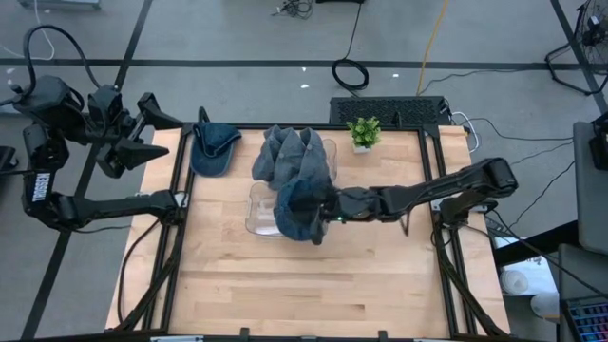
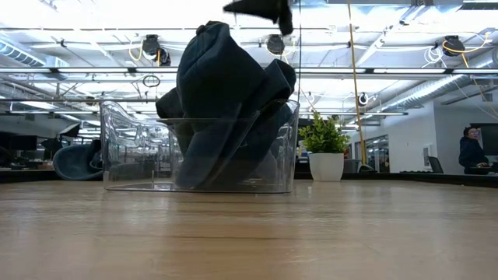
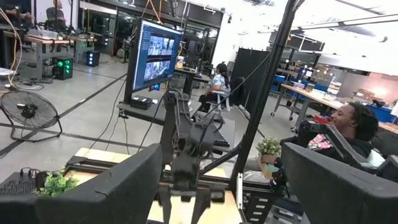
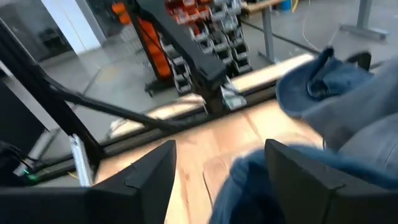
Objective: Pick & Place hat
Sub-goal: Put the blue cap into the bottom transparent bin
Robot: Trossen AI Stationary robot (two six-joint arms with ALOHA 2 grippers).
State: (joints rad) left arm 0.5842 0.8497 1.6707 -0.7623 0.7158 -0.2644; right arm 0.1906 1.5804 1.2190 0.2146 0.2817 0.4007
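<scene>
No readable writing shows on the hats or the clear bin (image 1: 256, 220). The right gripper (image 1: 318, 211) hangs over the bin at table centre, fingers (image 4: 146, 180) apart, a blue hat (image 1: 296, 211) just below and between them, draped over the bin's 3 o'clock edge. More hats (image 1: 290, 152) pile toward 12 o'clock; another hat (image 1: 214, 144) lies at 10 o'clock. The left gripper (image 1: 157, 133) waits off the table's 10 o'clock corner, fingers spread.

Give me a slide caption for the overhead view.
Right gripper open over a blue hat at the clear bin; left gripper waits off-table.
</scene>
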